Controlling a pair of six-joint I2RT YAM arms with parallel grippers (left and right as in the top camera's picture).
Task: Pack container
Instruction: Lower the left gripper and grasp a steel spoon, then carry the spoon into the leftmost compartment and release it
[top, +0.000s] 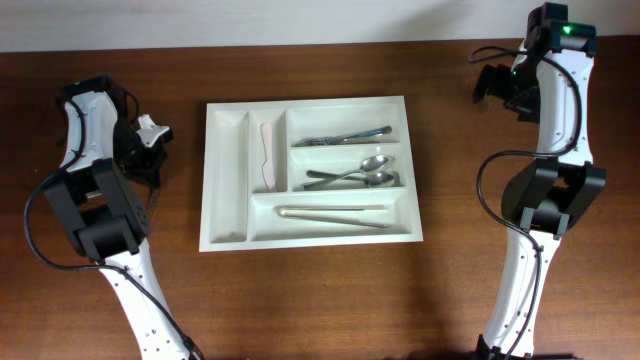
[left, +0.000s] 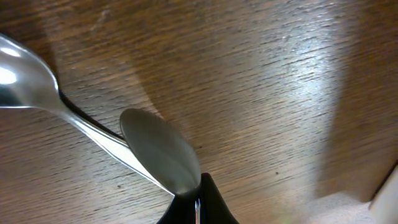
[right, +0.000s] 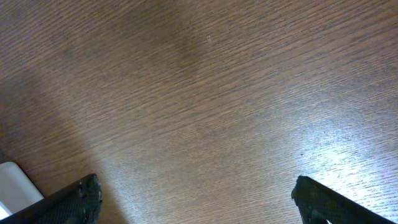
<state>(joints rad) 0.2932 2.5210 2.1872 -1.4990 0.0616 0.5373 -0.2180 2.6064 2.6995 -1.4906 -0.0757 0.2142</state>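
One container, a white five-compartment cutlery tray, lies flat at the centre of the overhead frame on a dark wood-grain desk, between the two arms.

Contents by compartment:
- Leftmost narrow upright: bare.
- Second narrow upright: one pale knife, lying lengthwise.
- Upper long: metal forks, handles towards the right.
- Middle long: two metal spoons, bowls at the right end, one beside the other.
- Lower long: two long thin utensils, their type too small to tell.

Left claw: left of the container in the overhead view and well apart from it. Its fingers are pressed together on the lower tip of a grey spoon, whose dull bowl points to the upper left of the wrist frame. A second bright spoon lies on the desk with its bowl at the left edge of that frame. Its handle runs down and right beneath the grey spoon. A white edge shows in the lower right corner.

Right claw: at the upper right of the overhead frame, well clear of the container. Its fingers stand wide apart over bare desk, with nothing between them.

One green indicator light glows on top of the right arm.
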